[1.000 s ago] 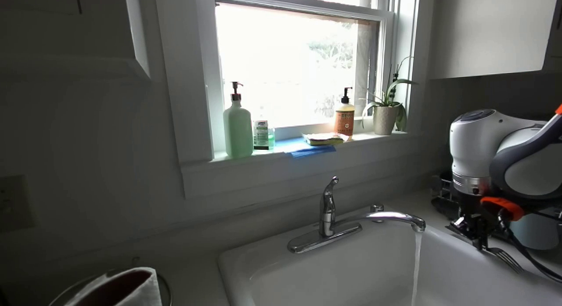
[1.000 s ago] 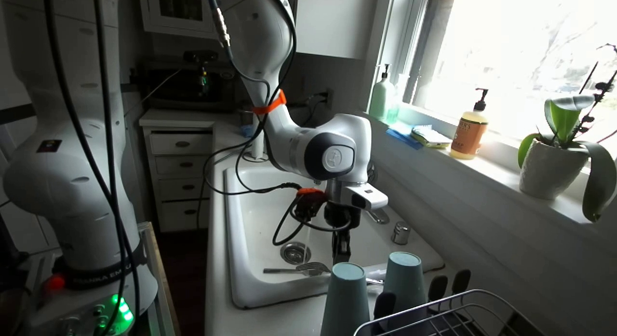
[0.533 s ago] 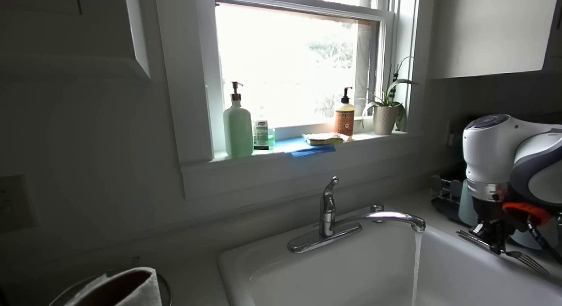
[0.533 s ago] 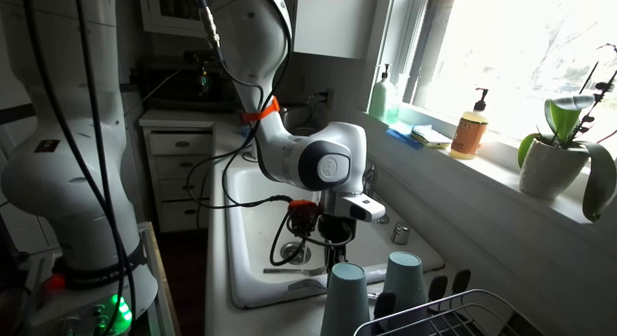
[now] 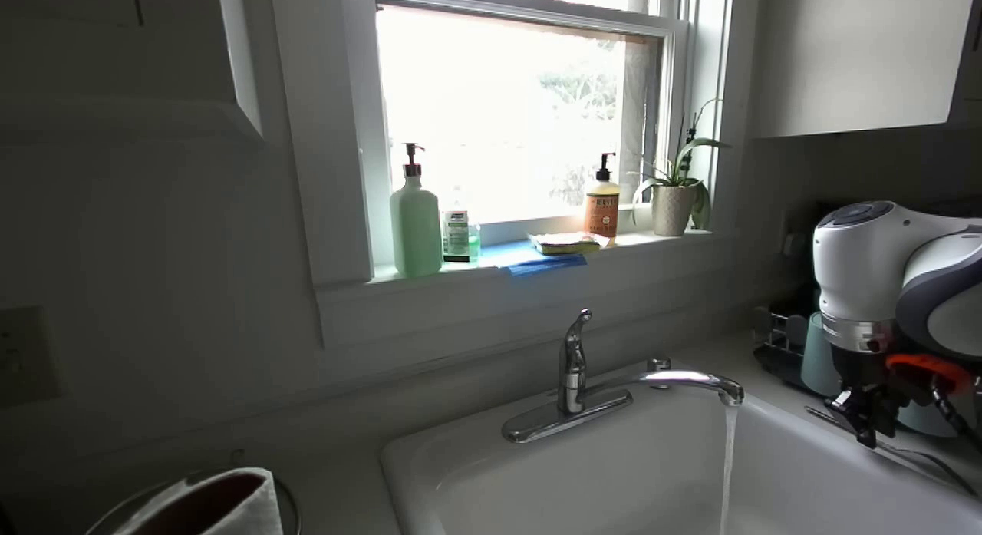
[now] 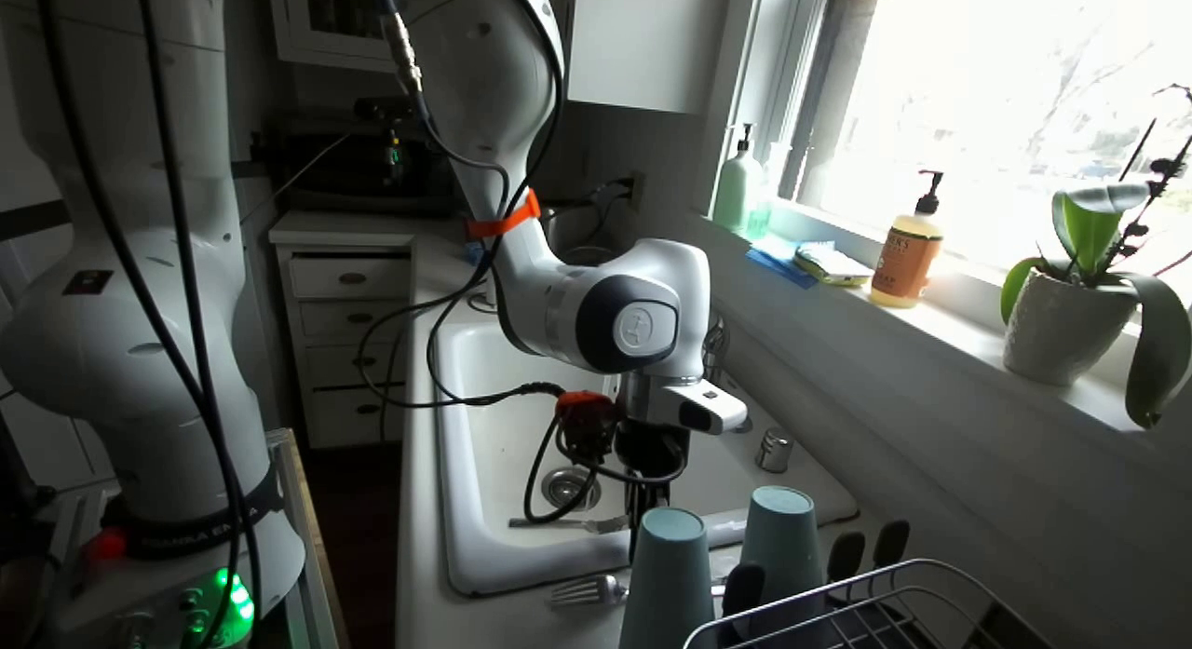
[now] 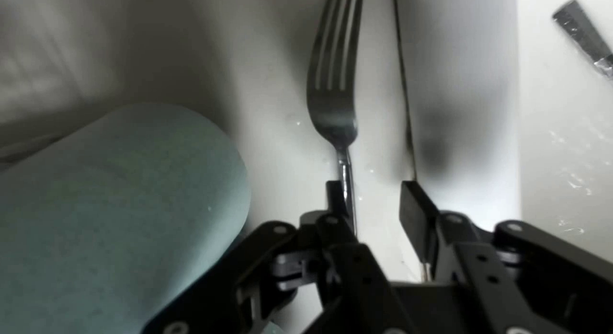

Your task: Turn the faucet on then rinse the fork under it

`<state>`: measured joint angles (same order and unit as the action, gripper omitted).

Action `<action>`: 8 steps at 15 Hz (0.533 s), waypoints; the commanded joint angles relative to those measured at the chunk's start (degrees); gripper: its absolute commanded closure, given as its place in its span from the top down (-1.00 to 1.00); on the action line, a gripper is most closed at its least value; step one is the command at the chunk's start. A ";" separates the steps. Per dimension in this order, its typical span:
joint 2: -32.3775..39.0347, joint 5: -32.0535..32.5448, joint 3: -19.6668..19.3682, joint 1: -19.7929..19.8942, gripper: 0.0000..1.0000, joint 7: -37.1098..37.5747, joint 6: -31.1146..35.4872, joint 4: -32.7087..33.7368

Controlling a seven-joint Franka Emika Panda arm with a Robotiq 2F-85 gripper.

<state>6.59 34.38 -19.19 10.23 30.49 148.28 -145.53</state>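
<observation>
The silver faucet point(image 5: 571, 370) has its arched spout over the sink, and water point(image 5: 728, 458) runs from it. The fork point(image 7: 334, 106) lies on the counter beside the sink rim, tines away from the gripper in the wrist view. It also shows in an exterior view point(image 6: 591, 590), its handle partly hidden by a cup. My gripper point(image 7: 373, 200) is open just above the fork's handle. The handle runs close beside the left finger in the wrist view; I cannot tell if they touch. In an exterior view the gripper point(image 5: 874, 431) is at the sink's near edge.
Two upturned light-blue cups point(image 6: 666, 574) point(image 6: 782, 537) stand close to the gripper; one fills the left of the wrist view point(image 7: 158, 200). A wire dish rack point(image 6: 866, 612) is beside them. Another utensil point(image 6: 559, 523) lies in the white sink point(image 6: 463, 500). Bottles and a plant line the sill.
The arm moved away from the faucet toward the cups and lowered. The fork, held in the gripper over the sink's edge before, now lies on the counter, and the gripper has opened.
</observation>
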 commanded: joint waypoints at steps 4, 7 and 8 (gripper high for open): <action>-3.19 0.13 -0.13 1.14 0.74 -3.73 0.20 -1.45; -7.13 -4.59 0.63 1.79 1.00 -7.67 -0.89 -2.16; -8.29 -5.79 0.90 1.74 1.00 -8.56 -1.60 -2.10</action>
<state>4.16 32.77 -19.35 10.75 26.50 148.23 -145.52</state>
